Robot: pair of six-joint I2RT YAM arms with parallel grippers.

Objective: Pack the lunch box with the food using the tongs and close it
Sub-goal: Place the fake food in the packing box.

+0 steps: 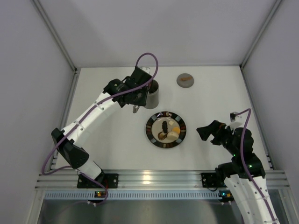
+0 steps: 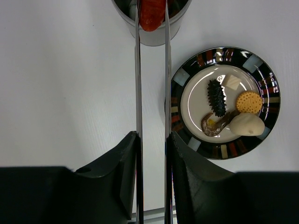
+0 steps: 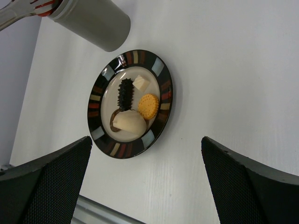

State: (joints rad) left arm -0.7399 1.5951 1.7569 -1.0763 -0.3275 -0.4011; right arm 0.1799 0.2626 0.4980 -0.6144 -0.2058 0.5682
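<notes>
My left gripper is partly open around the tongs, easing its squeeze on their two slim silver arms. The tong tips reach over the round mouth of the lunch box and pinch a red piece of food there. More food lies on the striped plate: a black spiky piece, a cream cube, an orange cracker, a pale dumpling and a brown piece. My right gripper is open and holds nothing, near the plate on its right side.
The flat grey lid with an orange mark lies at the back, right of the lunch box. White walls stand on three sides of the table. The metal rail with both arm bases runs along the near edge.
</notes>
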